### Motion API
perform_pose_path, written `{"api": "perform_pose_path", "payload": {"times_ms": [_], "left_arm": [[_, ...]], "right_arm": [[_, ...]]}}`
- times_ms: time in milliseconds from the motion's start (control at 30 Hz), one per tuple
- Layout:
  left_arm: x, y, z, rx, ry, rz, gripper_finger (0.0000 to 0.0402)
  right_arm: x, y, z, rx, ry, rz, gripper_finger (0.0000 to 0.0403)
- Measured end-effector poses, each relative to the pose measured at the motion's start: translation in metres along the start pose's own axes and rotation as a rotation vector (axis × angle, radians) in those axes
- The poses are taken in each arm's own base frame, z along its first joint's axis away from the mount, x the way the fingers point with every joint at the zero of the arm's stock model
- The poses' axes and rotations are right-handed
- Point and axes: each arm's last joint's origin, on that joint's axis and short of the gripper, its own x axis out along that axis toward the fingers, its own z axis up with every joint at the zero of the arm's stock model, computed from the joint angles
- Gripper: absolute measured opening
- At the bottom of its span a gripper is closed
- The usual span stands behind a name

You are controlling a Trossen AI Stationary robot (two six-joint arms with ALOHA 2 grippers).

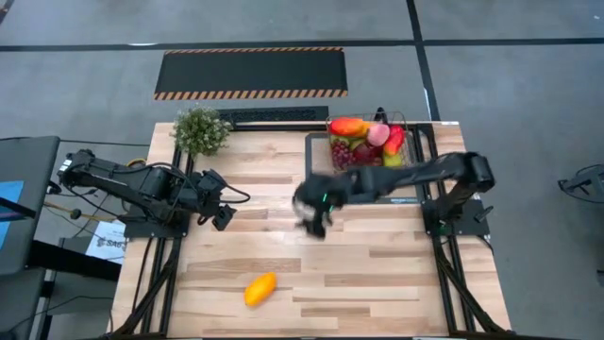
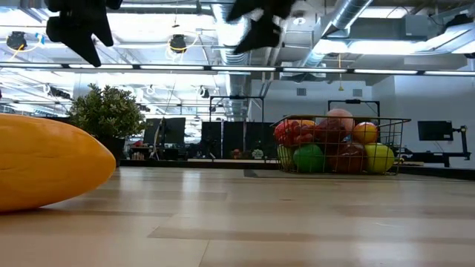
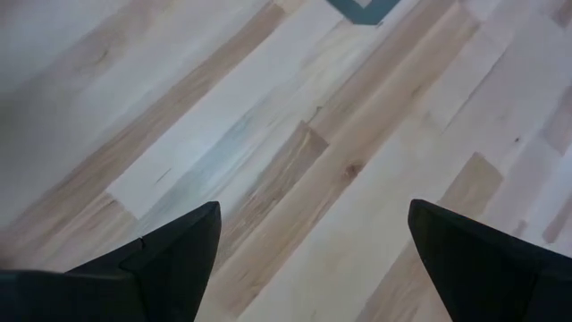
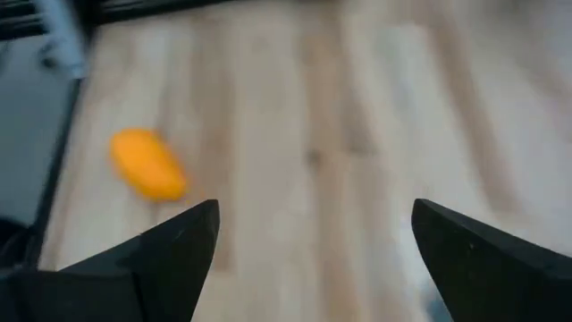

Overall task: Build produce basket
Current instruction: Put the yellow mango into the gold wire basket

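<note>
The dark wire basket [image 1: 368,142] stands at the table's far right on a grey-framed mat, filled with several toy fruits; it also shows in the low view [image 2: 338,144]. One orange-yellow fruit [image 1: 260,288] lies on the table near its front edge, left of centre; it shows close in the low view [image 2: 44,167] and in the right wrist view [image 4: 147,164]. My right gripper [image 1: 316,219] hangs open and empty above the table's middle. My left gripper [image 1: 222,215] is open and empty at the table's left side.
A green leafy potted plant [image 1: 200,130] stands at the far left corner. The grey-framed mat [image 1: 316,156] lies under the basket. Bare wood lies between the grippers and the orange fruit.
</note>
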Motion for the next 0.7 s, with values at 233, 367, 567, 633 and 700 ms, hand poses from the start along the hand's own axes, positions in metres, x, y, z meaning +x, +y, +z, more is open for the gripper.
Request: {"api": "perform_pose_path", "payload": {"times_ms": [233, 367, 567, 633, 700], "left_arm": [[0.0, 0.004, -0.002, 0.015, 0.014, 0.038, 0.0347], [-0.001, 0.007, -0.004, 0.024, 0.027, 0.057, 0.0347], [-0.003, 0.012, -0.007, 0.05, 0.057, 0.099, 0.0347], [-0.003, 0.014, -0.008, 0.058, 0.069, 0.116, 0.0347], [-0.003, 0.015, -0.008, 0.063, 0.075, 0.125, 0.0347]], "right_arm": [[0.065, 0.06, -0.012, -0.262, -0.068, 0.118, 0.0386], [0.096, 0.078, -0.006, -0.362, -0.083, 0.15, 0.0386], [0.144, 0.101, 0.0, -0.462, -0.083, 0.242, 0.0386], [0.159, 0.107, 0.001, -0.476, -0.087, 0.279, 0.0386], [0.171, 0.114, 0.0, -0.484, -0.083, 0.316, 0.0386]]}}
